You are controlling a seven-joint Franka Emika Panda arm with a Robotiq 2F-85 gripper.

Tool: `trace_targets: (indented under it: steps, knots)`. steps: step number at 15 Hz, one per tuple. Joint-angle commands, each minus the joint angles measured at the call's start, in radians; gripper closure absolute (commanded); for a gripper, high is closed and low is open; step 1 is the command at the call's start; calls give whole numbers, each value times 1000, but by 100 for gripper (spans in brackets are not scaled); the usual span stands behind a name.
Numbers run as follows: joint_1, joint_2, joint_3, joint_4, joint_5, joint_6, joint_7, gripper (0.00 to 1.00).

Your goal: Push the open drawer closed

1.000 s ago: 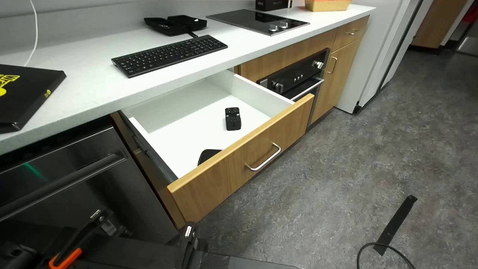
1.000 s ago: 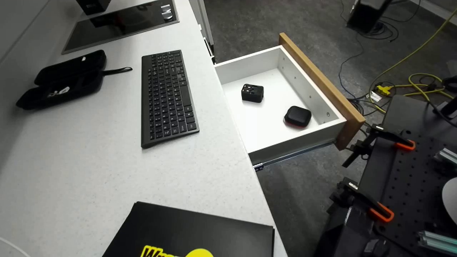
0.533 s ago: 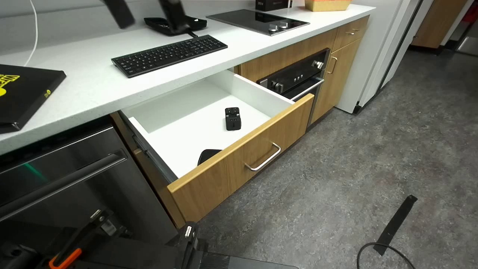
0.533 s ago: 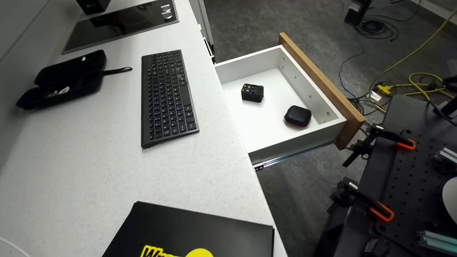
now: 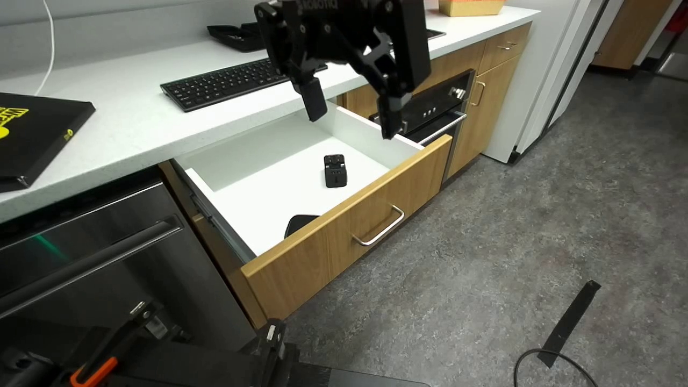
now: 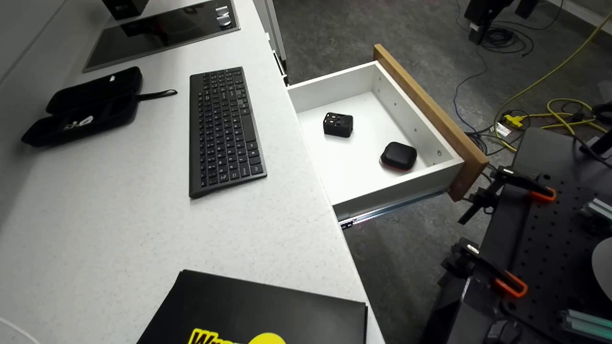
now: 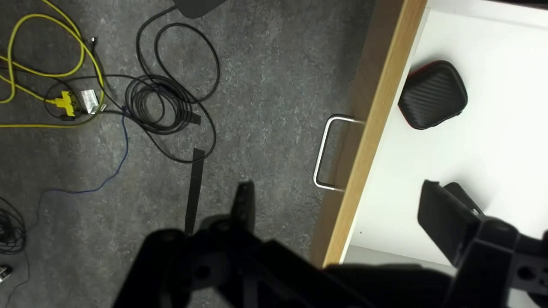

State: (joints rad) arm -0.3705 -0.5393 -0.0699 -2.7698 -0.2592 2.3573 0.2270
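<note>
The drawer [image 5: 344,231] stands pulled out below the counter, with an oak front, a silver bar handle [image 5: 379,228] and a white inside. It also shows in an exterior view [image 6: 430,105] and in the wrist view [image 7: 368,145]. A black plug block [image 6: 338,124] and a small black case [image 6: 399,155] lie in it. My gripper [image 5: 355,115] is open and empty, held above the drawer with its fingers pointing down. In the wrist view my fingers [image 7: 336,188] appear on either side of the front's top edge, apart from it. The gripper's tips show at the top right of an exterior view [image 6: 501,19].
The white counter [image 6: 287,239] overhangs the drawer and carries a keyboard [image 6: 224,129], an open black case [image 6: 91,105] and a black box [image 6: 267,306]. A black clamped table [image 6: 550,239] stands near the drawer's near corner. Cables [image 7: 158,107] lie on the floor before the drawer.
My gripper has come into an exterior view from the top, then moved right and lower in that picture, over the drawer. The drawer and its contents have not moved.
</note>
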Motion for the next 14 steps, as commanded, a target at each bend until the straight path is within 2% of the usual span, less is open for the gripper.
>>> trace_targets:
  steps: [1,3,4,5,7,11,14]
  knots:
    - [9,-6,-4,2,-4,-4,3,0]
    - [9,-12,-3,2,-4,-4,3,0]
    - [-2,-22,6,-24,-25,32,21,0]
    - [-14,15,5,0,-35,58,33,0]
    - [-71,82,-2,-2,-77,166,81,0]
    - [-234,273,10,56,-235,333,238,0]
    - [-316,449,18,159,-364,377,402,0]
